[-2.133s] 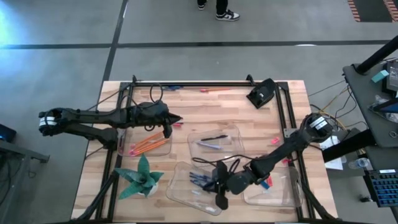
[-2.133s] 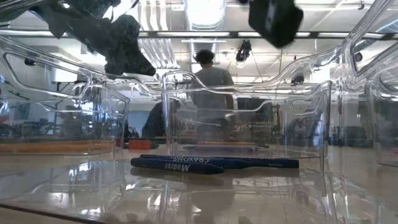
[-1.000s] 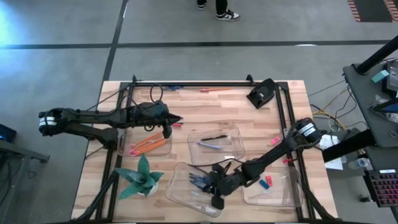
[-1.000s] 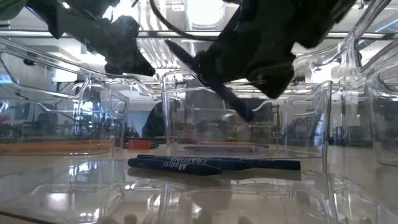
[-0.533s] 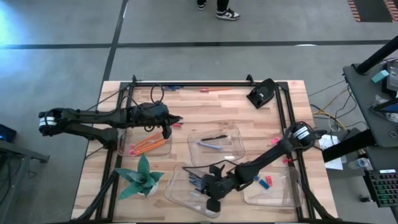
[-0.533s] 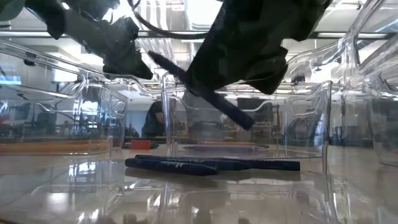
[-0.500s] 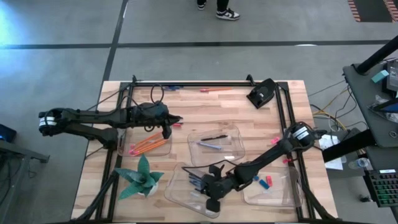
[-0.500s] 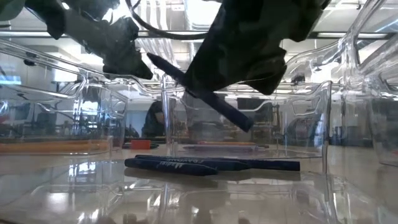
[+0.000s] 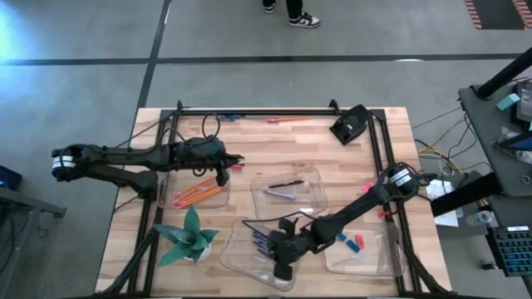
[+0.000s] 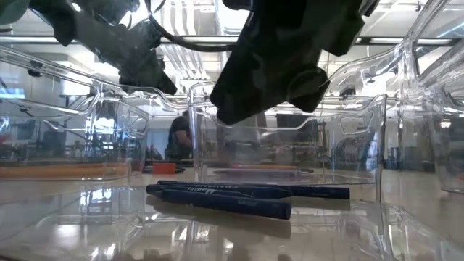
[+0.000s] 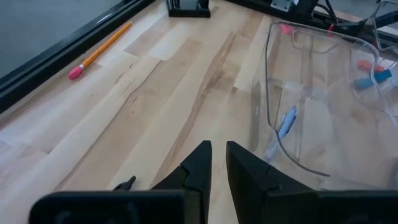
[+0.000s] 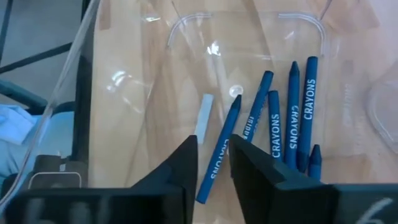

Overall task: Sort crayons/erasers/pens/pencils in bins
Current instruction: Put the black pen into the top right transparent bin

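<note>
Now right gripper [image 9: 281, 267] fingers parted over crayons in bin [image 9: 237, 257]

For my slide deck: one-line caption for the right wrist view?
Right tool poised over a clear bin holding blue crayons.

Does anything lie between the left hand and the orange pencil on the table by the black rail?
Nothing visible does. In the left wrist view, only the bare table lies between the left hand and the pencil; the clear bin stands off to one side.
</note>
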`<state>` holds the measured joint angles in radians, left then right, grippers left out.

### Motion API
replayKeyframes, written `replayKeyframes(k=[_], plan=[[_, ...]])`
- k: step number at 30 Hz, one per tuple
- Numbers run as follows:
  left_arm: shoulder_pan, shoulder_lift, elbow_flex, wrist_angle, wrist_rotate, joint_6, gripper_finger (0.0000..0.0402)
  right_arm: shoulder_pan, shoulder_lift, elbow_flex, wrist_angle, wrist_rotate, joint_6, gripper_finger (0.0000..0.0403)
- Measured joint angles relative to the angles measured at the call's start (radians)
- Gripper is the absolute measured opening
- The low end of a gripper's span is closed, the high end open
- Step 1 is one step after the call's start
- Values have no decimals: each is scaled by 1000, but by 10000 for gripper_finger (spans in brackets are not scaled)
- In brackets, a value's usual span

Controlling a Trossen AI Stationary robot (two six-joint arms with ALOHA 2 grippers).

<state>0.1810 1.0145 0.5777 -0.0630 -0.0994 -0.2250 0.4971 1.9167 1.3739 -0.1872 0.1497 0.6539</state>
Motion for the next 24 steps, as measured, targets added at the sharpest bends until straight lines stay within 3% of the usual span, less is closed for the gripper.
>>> replayKeyframes(k=[7, 15, 24], plan=[[2, 0, 0, 1, -18, 44, 34, -10, -48, 7, -53, 8, -29, 114], [88, 15, 62, -94, -42, 81, 34, -67, -189, 7, -269, 62, -143, 116], [222, 238, 244, -333, -30, 222, 34, -159, -296, -10, -508, 242, -221, 116]])
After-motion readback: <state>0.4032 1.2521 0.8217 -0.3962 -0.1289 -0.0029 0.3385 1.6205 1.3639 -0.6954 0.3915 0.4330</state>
